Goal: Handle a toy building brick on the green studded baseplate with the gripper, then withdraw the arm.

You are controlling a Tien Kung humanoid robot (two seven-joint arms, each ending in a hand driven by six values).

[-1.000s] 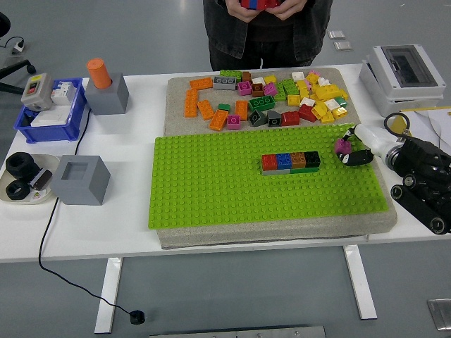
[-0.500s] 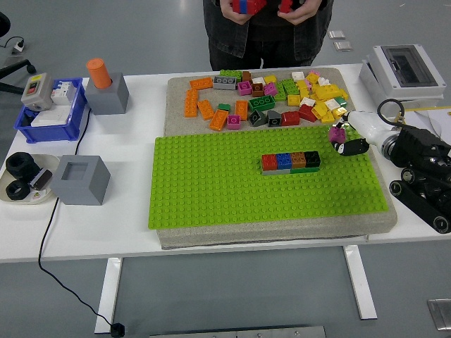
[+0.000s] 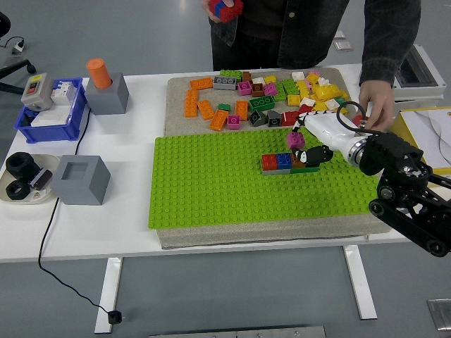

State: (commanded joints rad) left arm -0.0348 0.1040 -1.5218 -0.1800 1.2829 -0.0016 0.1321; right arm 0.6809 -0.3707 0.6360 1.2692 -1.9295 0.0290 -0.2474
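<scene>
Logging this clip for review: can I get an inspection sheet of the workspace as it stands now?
Surface: white table, grey foam pad under the green baseplate.
Job's things: magenta brick held above a row of joined bricks on the baseplate.
Clutter: loose brick pile, blue bin, two grey blocks, orange cylinder, black rings on a dish, grey box at far right.
Hands: right robot hand pinches the magenta brick; left not in view.
Cables: black cord hanging off the front edge.
Surroundings: person's hand behind the robot's wrist; the other holds bricks.
</scene>
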